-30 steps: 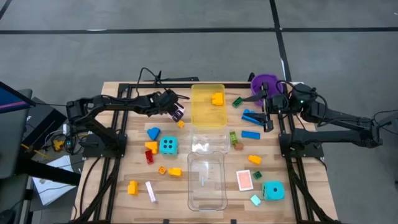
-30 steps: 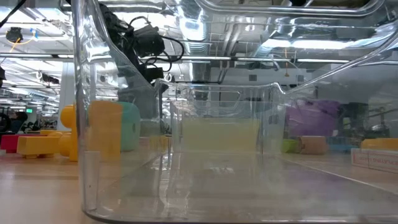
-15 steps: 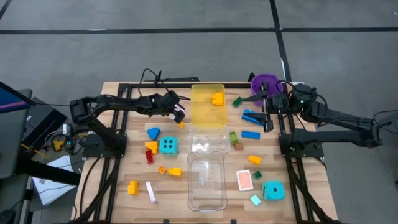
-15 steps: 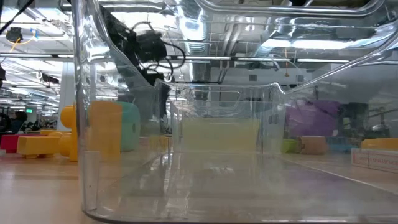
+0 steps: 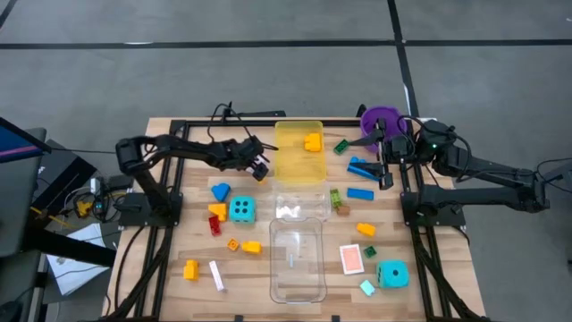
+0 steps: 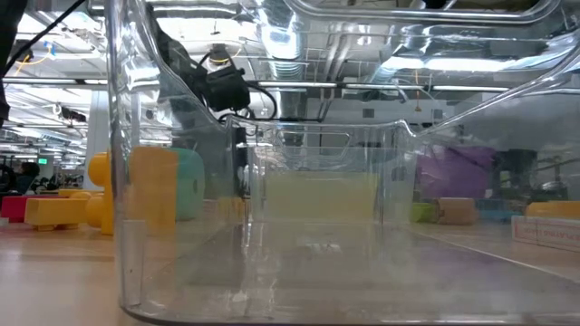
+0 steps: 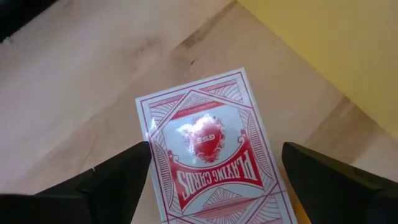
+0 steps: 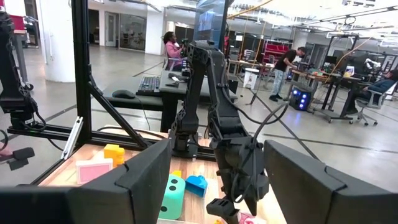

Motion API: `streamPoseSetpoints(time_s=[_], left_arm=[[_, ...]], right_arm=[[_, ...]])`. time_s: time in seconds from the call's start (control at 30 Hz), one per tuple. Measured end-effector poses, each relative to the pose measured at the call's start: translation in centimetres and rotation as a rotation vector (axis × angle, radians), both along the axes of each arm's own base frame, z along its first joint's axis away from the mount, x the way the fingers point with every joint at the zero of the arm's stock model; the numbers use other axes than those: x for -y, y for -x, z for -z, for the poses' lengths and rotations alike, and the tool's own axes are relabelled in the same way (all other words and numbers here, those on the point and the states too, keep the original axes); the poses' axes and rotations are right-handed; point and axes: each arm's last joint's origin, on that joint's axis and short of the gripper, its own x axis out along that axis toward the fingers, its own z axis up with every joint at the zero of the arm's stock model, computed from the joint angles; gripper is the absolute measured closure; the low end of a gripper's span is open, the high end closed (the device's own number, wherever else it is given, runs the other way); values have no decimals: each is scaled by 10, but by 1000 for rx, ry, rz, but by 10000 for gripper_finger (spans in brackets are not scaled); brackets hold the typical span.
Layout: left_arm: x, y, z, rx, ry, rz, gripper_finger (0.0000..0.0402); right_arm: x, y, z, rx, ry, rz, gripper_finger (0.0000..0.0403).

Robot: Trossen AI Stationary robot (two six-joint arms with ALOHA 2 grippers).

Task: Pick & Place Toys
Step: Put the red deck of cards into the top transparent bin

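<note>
Just beside the yellow tray (image 5: 298, 156), the left gripper (image 5: 259, 166) hovers with fingers (image 7: 115, 180) spread over a red-backed card (image 7: 214, 146) lying flat on the table (image 5: 170, 192), apparently poised to pinch it by its edges. Other toys, among them a cyan die (image 5: 241, 209) and a blue brick (image 5: 360, 193), lie scattered around the clear tray (image 5: 297, 259). The right gripper (image 5: 382, 161) waits near the purple bucket (image 5: 382, 119), fingers (image 8: 143, 177) apart and empty.

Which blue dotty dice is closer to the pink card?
The cyan die by the table's front right corner. It sits just beside the pink card; the other die lies across the clear tray.
</note>
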Motion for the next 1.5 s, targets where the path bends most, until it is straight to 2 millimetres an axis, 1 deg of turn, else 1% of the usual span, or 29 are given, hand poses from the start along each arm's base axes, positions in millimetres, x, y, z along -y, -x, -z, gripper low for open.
streamPoseSetpoints(time_s=[0.3, 0.37, 0.73, 0.8, 0.9, 1.13, 1.23, 1.3, 1.37, 1.5], left_arm=[[-1, 0, 5, -21, -8, -15, 43], [0, 1, 9, -26, 28, -17, 43], [-1, 2, 9, -32, 21, -15, 43], [-1, 2, 9, -30, 16, -16, 48], [-2, 1, 8, -27, 1, -20, 66], [-3, 1, 8, -36, -23, -24, 148], [-4, 1, 8, -27, -25, -31, 167], [-4, 1, 8, -22, -24, -37, 169], [-4, 2, 4, -14, -27, -38, 163], [-3, 3, -15, 48, -57, -38, 135]], right_arm=[[0, 0, 0, 0, 0, 0, 154], [0, 0, 0, 0, 0, 0, 154], [0, 0, 0, 0, 0, 0, 154], [0, 0, 0, 0, 0, 0, 154], [0, 0, 0, 0, 0, 0, 154], [0, 0, 0, 0, -1, 0, 154], [0, 0, 0, 0, 0, 0, 154], [0, 0, 0, 0, -1, 0, 154], [0, 0, 0, -1, -1, 0, 154], [0, 0, 1, -7, -2, 0, 154]])
